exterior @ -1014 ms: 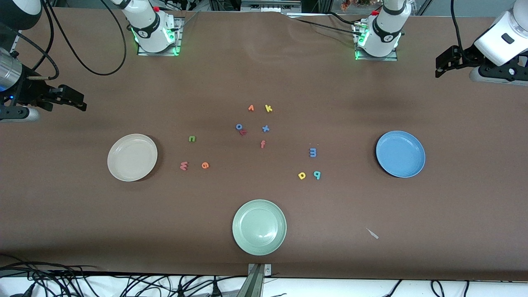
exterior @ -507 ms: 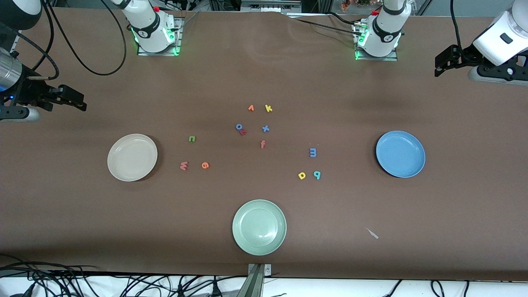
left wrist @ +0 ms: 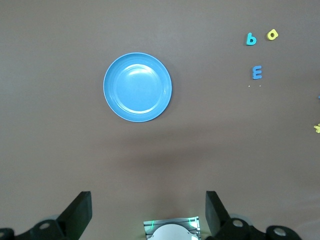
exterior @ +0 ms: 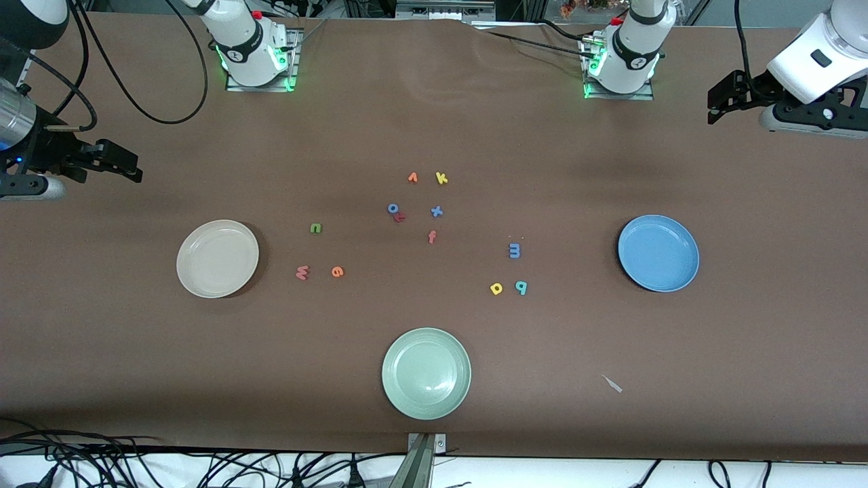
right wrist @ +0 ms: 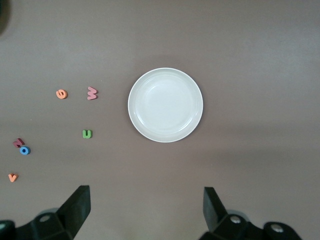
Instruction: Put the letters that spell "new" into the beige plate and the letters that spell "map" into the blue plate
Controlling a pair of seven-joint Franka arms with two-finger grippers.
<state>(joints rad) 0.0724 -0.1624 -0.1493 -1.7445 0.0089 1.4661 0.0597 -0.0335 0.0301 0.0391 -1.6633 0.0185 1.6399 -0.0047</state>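
The beige plate (exterior: 217, 258) (right wrist: 165, 105) lies bare toward the right arm's end of the table. Beside it lie the green n (exterior: 315, 228) (right wrist: 87, 134), the pinkish-red w (exterior: 302, 272) (right wrist: 92, 92) and the orange e (exterior: 337, 272) (right wrist: 61, 94). The blue plate (exterior: 658, 253) (left wrist: 137, 87) lies bare toward the left arm's end, with the blue m (exterior: 515, 251) (left wrist: 257, 72), yellow a (exterior: 496, 289) (left wrist: 272, 34) and teal p (exterior: 521, 287) (left wrist: 251, 38) beside it. My right gripper (exterior: 129, 168) (right wrist: 145, 192) hangs open over bare table at its end. My left gripper (exterior: 720, 102) (left wrist: 147, 197) hangs open over bare table at its end.
A pale green plate (exterior: 426, 373) sits near the front edge at mid-table. Spare letters cluster in the middle: orange v (exterior: 412, 177), yellow k (exterior: 441, 178), blue o (exterior: 392, 208), blue x (exterior: 437, 211), red f (exterior: 432, 236). A small white scrap (exterior: 612, 383) lies nearer the front camera than the blue plate.
The left arm's hand has drifted slightly toward the middle of the table. The right arm, the letters and the plates have not moved.
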